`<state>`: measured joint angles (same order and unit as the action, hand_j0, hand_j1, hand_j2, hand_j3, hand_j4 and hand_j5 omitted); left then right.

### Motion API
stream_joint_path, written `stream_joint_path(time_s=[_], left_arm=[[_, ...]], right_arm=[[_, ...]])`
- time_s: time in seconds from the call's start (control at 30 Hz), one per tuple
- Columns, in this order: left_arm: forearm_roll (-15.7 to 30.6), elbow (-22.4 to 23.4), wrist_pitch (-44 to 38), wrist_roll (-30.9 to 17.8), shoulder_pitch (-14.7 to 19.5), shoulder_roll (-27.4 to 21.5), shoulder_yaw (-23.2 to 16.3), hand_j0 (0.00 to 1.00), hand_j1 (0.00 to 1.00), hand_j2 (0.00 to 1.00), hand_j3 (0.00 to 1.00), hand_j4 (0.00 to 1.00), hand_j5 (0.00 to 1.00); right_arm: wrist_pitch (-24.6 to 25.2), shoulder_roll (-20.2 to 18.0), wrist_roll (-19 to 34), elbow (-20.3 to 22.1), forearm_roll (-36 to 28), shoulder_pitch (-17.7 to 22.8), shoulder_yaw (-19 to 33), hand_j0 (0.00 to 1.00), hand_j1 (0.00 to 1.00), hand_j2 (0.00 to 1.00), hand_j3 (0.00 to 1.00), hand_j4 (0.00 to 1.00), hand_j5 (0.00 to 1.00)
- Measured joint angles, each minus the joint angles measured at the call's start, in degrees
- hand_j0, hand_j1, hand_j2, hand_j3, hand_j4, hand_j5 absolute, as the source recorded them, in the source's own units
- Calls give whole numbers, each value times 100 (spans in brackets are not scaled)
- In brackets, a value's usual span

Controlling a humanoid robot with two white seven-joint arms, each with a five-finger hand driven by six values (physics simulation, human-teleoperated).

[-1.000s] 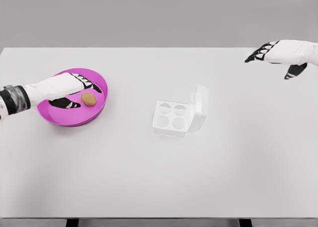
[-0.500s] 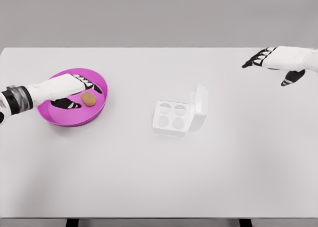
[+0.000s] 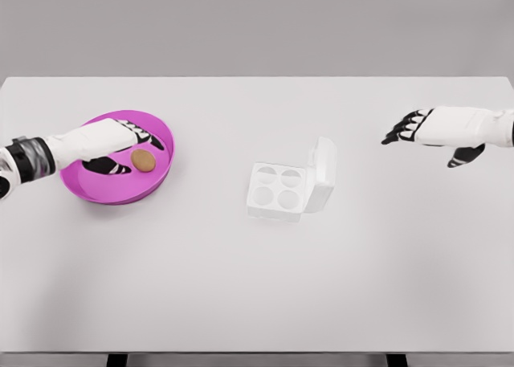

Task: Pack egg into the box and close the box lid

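One egg (image 3: 143,161) lies in the pink bowl (image 3: 104,191) between the left robot hand's (image 3: 120,146) spread fingers.

Left arm enters from the left edge, forearm roughly level, wrist straight. Left hand (image 3: 112,144) is palm-down, fingers spread and pointing right, thumb splayed toward the near side, holding nothing. Right arm comes in from the right edge, far side. Right hand (image 3: 434,130) is extended leftward, fingers loosely open, thumb dropped.
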<state>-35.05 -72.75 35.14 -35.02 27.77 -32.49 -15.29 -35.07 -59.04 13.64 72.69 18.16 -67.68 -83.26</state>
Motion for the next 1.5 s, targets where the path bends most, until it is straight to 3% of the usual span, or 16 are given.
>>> stream_joint_path(time_s=[0.07, 0.2, 0.53, 1.23, 1.5], left_arm=[[-31, 34, 1, 0, 9, 38, -1, 77, 77, 77, 77, 77, 77], [-54, 59, 1, 0, 0, 76, -2, 77, 77, 77, 77, 77, 77], [-71, 198, 1, 0, 9, 155, -32, 77, 77, 77, 77, 77, 77], [-68, 282, -13, 3, 9, 176, -43, 74, 74, 74, 74, 74, 74], [-87, 284, -8, 4, 0, 171, -44, 63, 63, 63, 63, 63, 63]], right_arm=[[0, -112, 42, 131, 65, 97, 34, 100, 100, 100, 100, 100, 100], [-2, -494, 222, 658, 188, 686, 484, 100, 100, 100, 100, 100, 100], [0, -960, 346, 1267, 213, 739, 918, 100, 100, 100, 100, 100, 100], [0, -885, 352, 1352, 206, 853, 926, 100, 100, 100, 100, 100, 100], [0, -852, 352, 1352, 206, 853, 939, 100, 100, 100, 100, 100, 100]])
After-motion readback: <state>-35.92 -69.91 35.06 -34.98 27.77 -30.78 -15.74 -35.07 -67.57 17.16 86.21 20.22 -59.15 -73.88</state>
